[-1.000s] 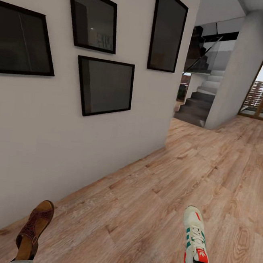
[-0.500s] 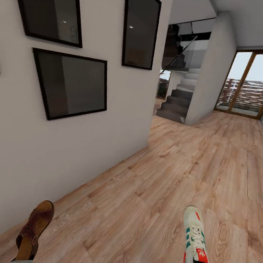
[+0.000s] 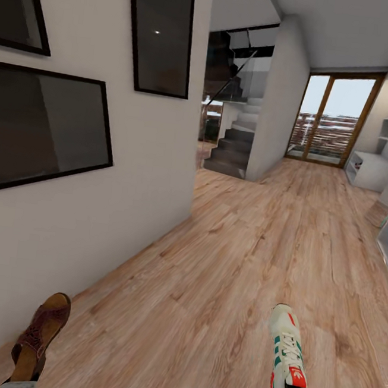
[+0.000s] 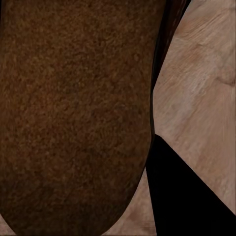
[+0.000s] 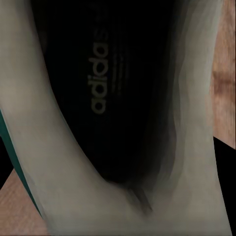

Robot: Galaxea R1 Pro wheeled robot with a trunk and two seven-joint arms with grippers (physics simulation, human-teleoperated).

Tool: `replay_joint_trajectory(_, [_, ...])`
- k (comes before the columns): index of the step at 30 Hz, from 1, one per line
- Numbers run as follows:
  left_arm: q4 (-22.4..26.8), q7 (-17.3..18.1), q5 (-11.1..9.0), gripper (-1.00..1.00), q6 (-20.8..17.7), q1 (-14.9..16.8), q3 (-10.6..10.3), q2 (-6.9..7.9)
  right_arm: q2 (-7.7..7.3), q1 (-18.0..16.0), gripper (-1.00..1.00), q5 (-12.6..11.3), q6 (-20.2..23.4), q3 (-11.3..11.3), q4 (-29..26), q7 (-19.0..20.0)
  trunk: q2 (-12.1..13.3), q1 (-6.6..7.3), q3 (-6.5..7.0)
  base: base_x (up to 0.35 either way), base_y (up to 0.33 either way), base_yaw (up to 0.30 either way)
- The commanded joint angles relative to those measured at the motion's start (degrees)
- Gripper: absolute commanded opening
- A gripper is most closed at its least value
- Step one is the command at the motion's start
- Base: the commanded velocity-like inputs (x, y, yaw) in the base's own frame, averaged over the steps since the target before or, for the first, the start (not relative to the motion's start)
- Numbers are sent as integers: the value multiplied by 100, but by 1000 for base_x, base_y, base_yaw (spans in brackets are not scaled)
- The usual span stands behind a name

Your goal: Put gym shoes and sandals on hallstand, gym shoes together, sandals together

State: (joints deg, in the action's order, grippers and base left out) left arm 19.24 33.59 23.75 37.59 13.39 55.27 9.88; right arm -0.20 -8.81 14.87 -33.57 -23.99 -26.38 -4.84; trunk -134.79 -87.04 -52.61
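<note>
Carrying one sandal [image 3: 38, 339] left, one gym shoe [image 3: 286, 356] right, above the corridor floor [image 3: 239, 270]. Grips presumably clamping the heels, fingers partly seen; both are looking light, the sandal floppier.

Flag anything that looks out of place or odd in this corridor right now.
Nothing looks damaged or spilled. The only unusual sight is footwear off the floor: a brown sandal at the left tool and a white gym shoe at the right tool, both pointing forward above the wood floor. The wall frames hang straight.
</note>
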Motion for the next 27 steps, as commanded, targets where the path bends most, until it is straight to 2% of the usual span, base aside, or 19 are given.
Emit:
replay_joint_trajectory(1, [4,32,52,-100,31,5,41,77,2,-7,-100,60,-18,-18,9,-34,-2,-2,-5,307,-128,-268])
replay_joint_trajectory(2, [8,25,-12,-100,17,5,44,294,2,-7,-100,60,-18,-18,10,-35,-2,-2,-5,314,-123,-268])
replay_joint_trajectory(3, [9,28,-51,-100,15,5,45,344,2,-7,-100,60,-18,-18,10,-35,-2,-2,-5,315,-123,-268])
replay_joint_trajectory(9, [2,52,-174,-100,30,5,37,411,2,-7,-100,66,-18,-13,10,-35,-2,-2,-5,316,-121,-268])
replay_joint_trajectory(21, [-57,38,-183,-100,36,5,14,356,16,-7,-100,69,-18,-9,8,-35,-2,-2,-5,316,-117,-268])
replay_joint_trajectory(23, [-66,40,-171,-100,37,3,8,302,18,-7,-100,69,-18,-9,9,-32,-2,-2,-5,316,-107,-268])
replay_joint_trajectory(24, [-65,46,-145,-100,38,3,-5,155,19,-7,-100,69,-18,-9,10,-28,-2,-2,-5,316,-105,-268])
replay_joint_trajectory(27, [-68,50,-122,-100,38,5,-14,42,20,-7,-100,69,-18,-4,5,-20,-2,-2,-6,317,-103,-268])
